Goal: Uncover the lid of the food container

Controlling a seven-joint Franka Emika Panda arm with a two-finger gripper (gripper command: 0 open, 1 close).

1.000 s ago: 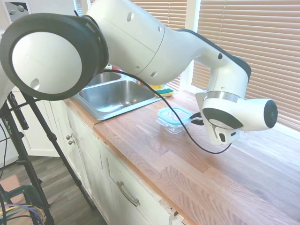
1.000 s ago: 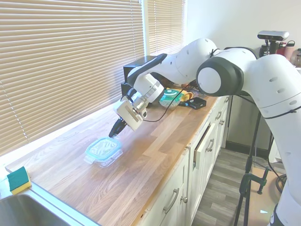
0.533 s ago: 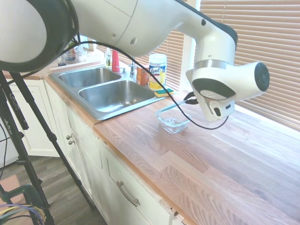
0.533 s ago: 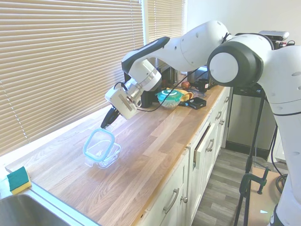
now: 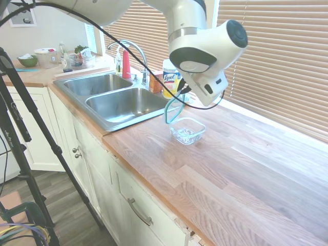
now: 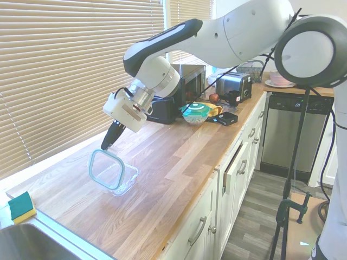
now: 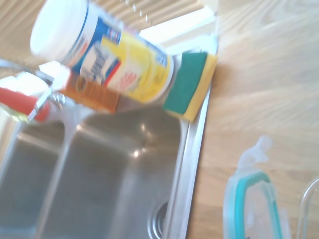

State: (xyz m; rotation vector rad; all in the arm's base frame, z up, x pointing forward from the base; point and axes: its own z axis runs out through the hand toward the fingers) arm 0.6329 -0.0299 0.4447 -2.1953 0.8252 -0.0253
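The clear lid (image 6: 107, 169) with its teal rim hangs tilted almost upright, one edge pinched in my gripper (image 6: 108, 144), which is shut on it. Its low edge is at the sink-side rim of the food container (image 6: 130, 177). From the other side, the lid (image 5: 172, 109) stands up off the open glass food container (image 5: 187, 130), below my gripper (image 5: 183, 92). The wrist view catches the lid's teal rim (image 7: 253, 206) and a sliver of the food container's wall (image 7: 308, 206).
A double steel sink (image 5: 123, 103) lies just left of the dish, with a faucet (image 5: 128, 47), a yellow-labelled wipes canister (image 5: 171, 77) and a green-yellow sponge (image 6: 21, 206) behind it. A teal bowl (image 6: 196, 112) and appliances crowd the counter's far end.
The lid lay flat on the dish a second ago. It has been lifted off by one edge, tipped upright and swung toward the sink as the arm rose.
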